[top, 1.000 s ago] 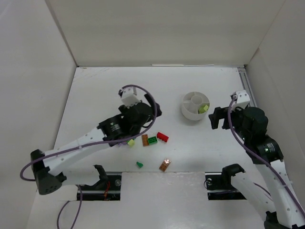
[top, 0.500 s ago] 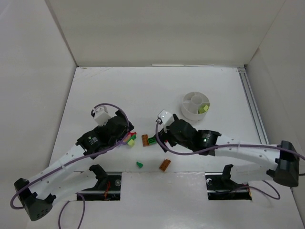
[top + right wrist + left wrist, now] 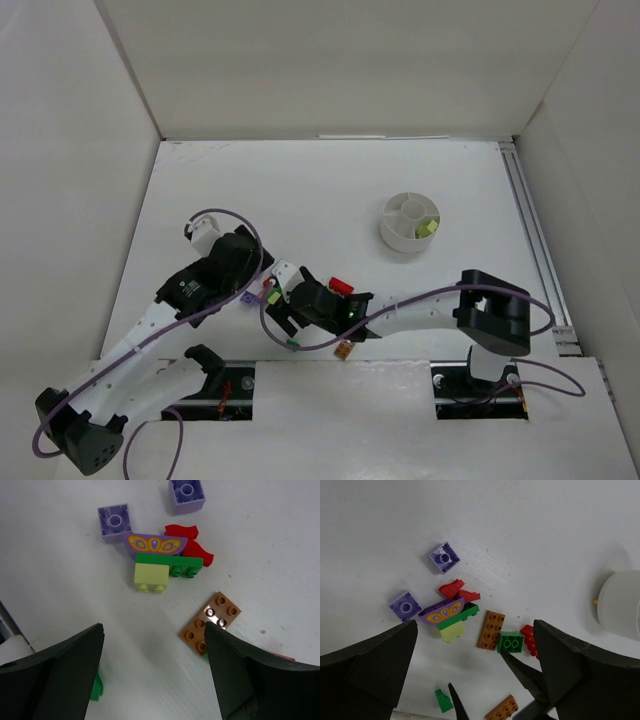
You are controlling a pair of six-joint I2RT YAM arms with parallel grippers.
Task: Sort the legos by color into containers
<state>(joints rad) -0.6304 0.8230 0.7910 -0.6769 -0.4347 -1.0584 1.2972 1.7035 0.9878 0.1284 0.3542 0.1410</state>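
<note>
1. Near the front edge of the white desk [image 3: 300,190], both arms hang over one small heap of plastic bricks. The left jaws and the right jaws each gape wide and hold nothing.
2. Collision is the main risk. In the left wrist view, dark fingertips [image 3: 522,675], apparently the right arm's, poke in just beside a green two-stud brick [image 3: 510,642]. If both arms descend together, they would likely knock each other.
3. The heap mixes colours. A purple half-round tile with yellow print [image 3: 154,544] touches a green flat plate [image 3: 170,562], a pale yellow brick [image 3: 151,575] and red pieces [image 3: 192,542]. Jaws closing here could lift several colours at once or scatter them.
4. Loose pieces lie around the heap:
   - two purple square bricks [image 3: 115,521] [image 3: 186,491]
   - a brown flat plate [image 3: 210,622]
   - a red brick [image 3: 341,286]
   - a small green piece [image 3: 441,700] and a brown brick [image 3: 502,708], both nearest the front edge, where a sweeping finger could push them off
5. The round white dish with wedge compartments [image 3: 410,222] stands well apart, to the right rear. One pale yellow-green brick [image 3: 427,227] shows in a compartment. The right arm stretches across the front, so it may hinder the left arm if that one carries anything toward the dish.
</note>
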